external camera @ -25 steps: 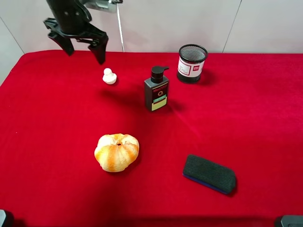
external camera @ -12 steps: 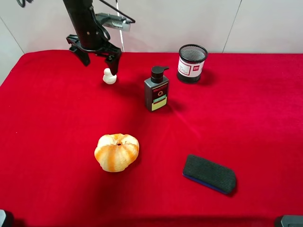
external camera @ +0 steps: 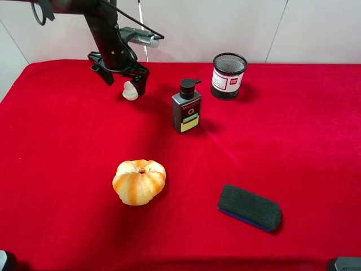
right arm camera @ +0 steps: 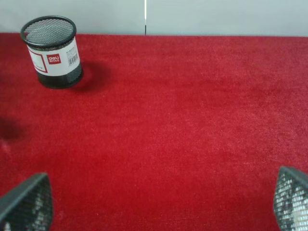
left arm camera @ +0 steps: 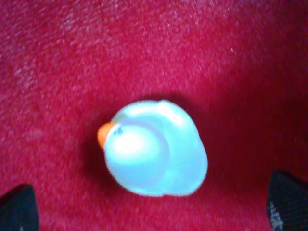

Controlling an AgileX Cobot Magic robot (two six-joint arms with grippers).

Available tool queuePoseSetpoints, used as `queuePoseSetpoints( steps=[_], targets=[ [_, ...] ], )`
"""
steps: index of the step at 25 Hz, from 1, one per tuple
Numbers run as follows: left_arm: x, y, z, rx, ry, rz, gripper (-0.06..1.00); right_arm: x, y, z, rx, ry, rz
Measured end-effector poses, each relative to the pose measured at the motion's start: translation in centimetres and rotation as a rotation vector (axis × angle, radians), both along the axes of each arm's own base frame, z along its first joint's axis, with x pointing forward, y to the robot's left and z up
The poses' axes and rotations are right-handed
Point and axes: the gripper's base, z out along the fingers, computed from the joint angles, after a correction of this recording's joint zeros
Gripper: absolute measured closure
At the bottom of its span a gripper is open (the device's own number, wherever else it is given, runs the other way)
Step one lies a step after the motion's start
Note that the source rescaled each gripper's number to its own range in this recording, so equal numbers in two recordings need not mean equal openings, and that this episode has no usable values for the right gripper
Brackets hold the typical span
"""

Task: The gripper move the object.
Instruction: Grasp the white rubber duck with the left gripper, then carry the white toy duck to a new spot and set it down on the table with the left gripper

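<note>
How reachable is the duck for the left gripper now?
Probably yes. The left gripper is open right over the duck, one finger on each side with only bare cloth between; the bottle stands well apart.

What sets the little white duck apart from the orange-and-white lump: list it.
The duck is far smaller than the lump. The duck is white with an orange beak; the lump is streaked orange and white. The duck sits at the back, below the open left hand; the lump lies alone nearer the front. Both rest on the red cloth.
</note>
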Motion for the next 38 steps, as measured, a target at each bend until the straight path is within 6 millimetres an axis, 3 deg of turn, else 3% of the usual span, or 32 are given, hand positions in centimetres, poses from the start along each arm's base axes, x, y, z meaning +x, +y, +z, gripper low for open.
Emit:
queuePoseSetpoints(
  steps=[6,10,14,22,24,27,28,38],
  targets=[
    [0.3,-0.1,-1.9,0.001,0.002,0.0,0.05,0.0,0.0,0.0,0.0,0.0,0.0],
    [0.6,-0.2,-2.0,-0.005,-0.02,-0.01,0.06,0.0,0.0,0.0,0.0,0.0,0.0],
    [0.6,-0.2,-2.2,-0.007,-0.025,-0.01,0.13,0.0,0.0,0.0,0.0,0.0,0.0],
    [0.6,-0.2,-2.5,-0.005,-0.02,-0.013,0.35,0.0,0.0,0.0,0.0,0.0,0.0],
    [0.6,-0.2,-2.5,-0.005,-0.02,-0.014,0.47,0.0,0.0,0.0,0.0,0.0,0.0],
    [0.6,-0.2,-2.5,-0.004,-0.019,-0.014,0.81,0.0,0.0,0.0,0.0,0.0,0.0],
    [0.6,-0.2,-2.5,-0.004,-0.019,-0.014,0.85,0.0,0.0,0.0,0.0,0.0,0.0],
    [0.6,-0.2,-2.5,-0.004,-0.019,-0.014,0.87,0.0,0.0,0.0,0.0,0.0,0.0]
  ],
)
